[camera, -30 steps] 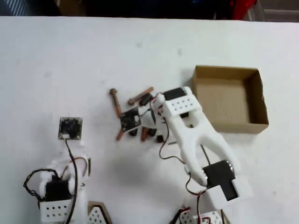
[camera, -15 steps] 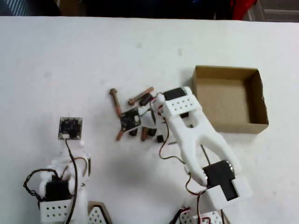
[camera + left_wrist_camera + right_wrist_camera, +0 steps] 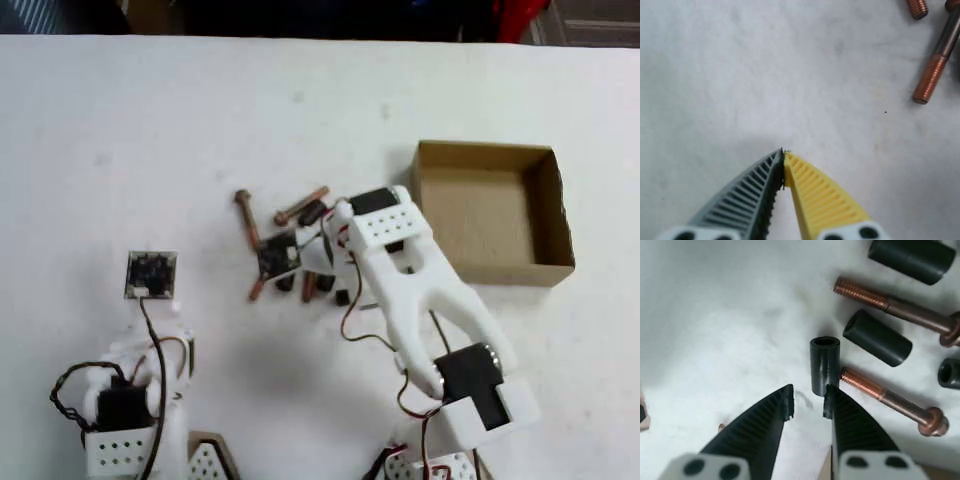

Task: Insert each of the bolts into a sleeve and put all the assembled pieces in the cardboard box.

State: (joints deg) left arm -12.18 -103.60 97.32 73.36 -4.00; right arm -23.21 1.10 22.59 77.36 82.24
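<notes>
Across the white table (image 3: 120,120), high view, largest first:
- cardboard box (image 3: 560,215): at 2 o'clock from the table's centre, open side up, flat on the table.
- right arm (image 3: 420,300): comes in at 5 o'clock and stretches toward the centre, wrist end over the loose parts.
- left arm (image 3: 125,410): folded at 7 o'clock, well apart from the parts.
- loose parts at the centre, 9 o'clock from the box: copper-coloured bolts (image 3: 246,218) and short black sleeves (image 3: 313,212), mixed together. Bolts and sleeves lie separate, all outside the box.

Right wrist view:
- right gripper (image 3: 809,402): black fingers released, with a narrow gap between the tips and nothing in the gap.
- upright sleeve (image 3: 825,365): stands on end just ahead of the tips, bore up. One fingertip sits at its foot; I cannot tell whether they touch.
- lying sleeve (image 3: 877,337): just beside the upright one, between two bolts.
- near bolt (image 3: 892,397): its threaded end points at the upright sleeve's foot.
- far bolt (image 3: 890,304): roughly parallel to the near one.

Left wrist view:
- left gripper (image 3: 784,155): grey and yellow fingers clenched tip to tip, grasping nothing, above bare table.
- threaded bolt end (image 3: 932,70): lies well apart from the tips.
</notes>
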